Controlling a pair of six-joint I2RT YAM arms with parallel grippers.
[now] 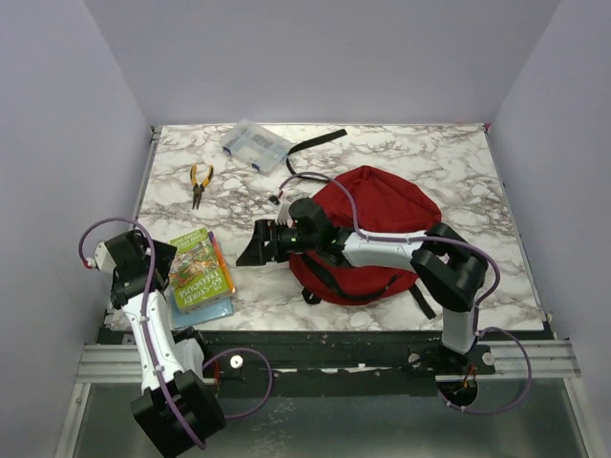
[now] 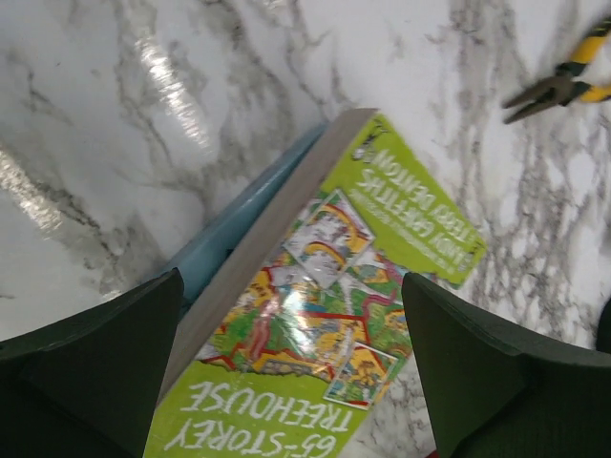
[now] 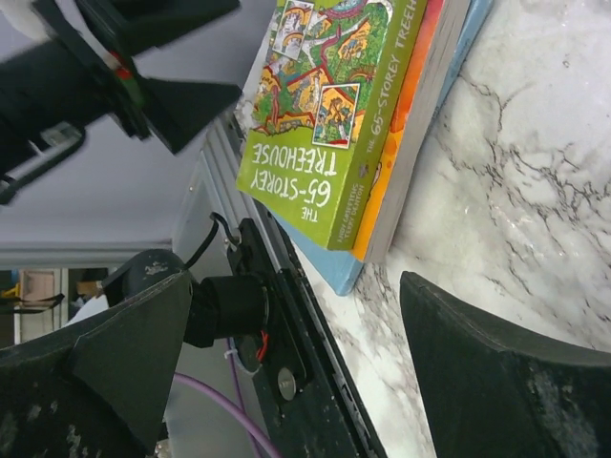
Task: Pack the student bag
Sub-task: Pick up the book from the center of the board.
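Student bag (image 1: 382, 215) slumped near right of centre. Near left, left gripper (image 2: 291, 286) spread wide above the books (image 1: 200, 272), holding nothing; right gripper (image 3: 296, 286) just right of them, equally wide, empty. Risk: pinching only the top cover, spilling the rest. Counted, near to far: three books, one bag, one pliers (image 1: 200, 183), one clear box (image 1: 254, 145), one black strap (image 1: 315, 143).
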